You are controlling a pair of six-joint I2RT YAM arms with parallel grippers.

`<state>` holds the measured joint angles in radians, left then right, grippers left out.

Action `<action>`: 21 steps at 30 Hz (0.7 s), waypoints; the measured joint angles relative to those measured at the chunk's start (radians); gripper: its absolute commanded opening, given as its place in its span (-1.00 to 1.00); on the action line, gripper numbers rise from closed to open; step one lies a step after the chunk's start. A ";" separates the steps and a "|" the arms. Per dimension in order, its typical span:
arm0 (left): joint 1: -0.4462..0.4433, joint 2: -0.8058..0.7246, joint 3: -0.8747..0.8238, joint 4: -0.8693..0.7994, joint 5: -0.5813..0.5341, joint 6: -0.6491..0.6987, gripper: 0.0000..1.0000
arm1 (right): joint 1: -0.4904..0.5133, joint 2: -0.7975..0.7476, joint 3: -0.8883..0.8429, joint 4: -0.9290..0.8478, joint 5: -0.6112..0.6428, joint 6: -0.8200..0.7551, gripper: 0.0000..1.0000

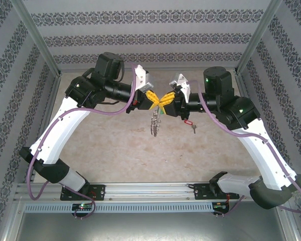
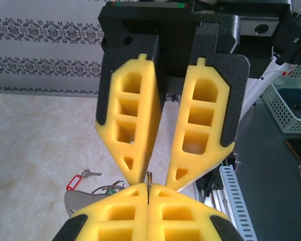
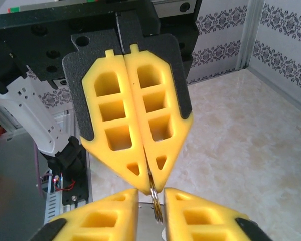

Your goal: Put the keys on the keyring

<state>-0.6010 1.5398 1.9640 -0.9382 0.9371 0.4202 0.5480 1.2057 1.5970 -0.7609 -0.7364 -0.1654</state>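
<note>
Your left gripper [image 1: 154,99] pinches the keyring [image 1: 154,124], which dangles beneath; your right gripper [image 1: 164,99] stands parted around one ring. One key lies on the table [image 1: 115,145], and tugging risks twisting that ring free.

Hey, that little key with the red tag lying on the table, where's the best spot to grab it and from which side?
Probably the red tag, from straight above, pinching across its narrow sides. It lies flat on the table and looks bulkier than the thin key beside it, which offers little to pinch.
</note>
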 measured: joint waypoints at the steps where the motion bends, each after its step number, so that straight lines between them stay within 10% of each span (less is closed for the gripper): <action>1: 0.000 0.001 0.000 -0.002 0.000 0.000 -1.00 | 0.000 0.002 0.002 -0.006 -0.003 -0.002 -0.80; 9: 0.000 -0.001 -0.002 -0.008 0.005 -0.001 -1.00 | -0.001 0.003 0.012 -0.029 -0.011 -0.019 -1.00; 14: 0.008 -0.051 -0.098 0.103 0.027 -0.060 -0.25 | -0.010 -0.007 -0.003 -0.006 -0.056 0.004 -1.00; 21: 0.036 -0.191 -0.364 0.476 0.103 -0.314 -0.21 | -0.061 -0.055 -0.105 0.243 -0.106 0.156 -1.00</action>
<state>-0.5648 1.3491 1.6005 -0.4625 1.0397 0.1066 0.4870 1.1503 1.4921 -0.5175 -0.8429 -0.0093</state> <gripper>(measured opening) 0.403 0.047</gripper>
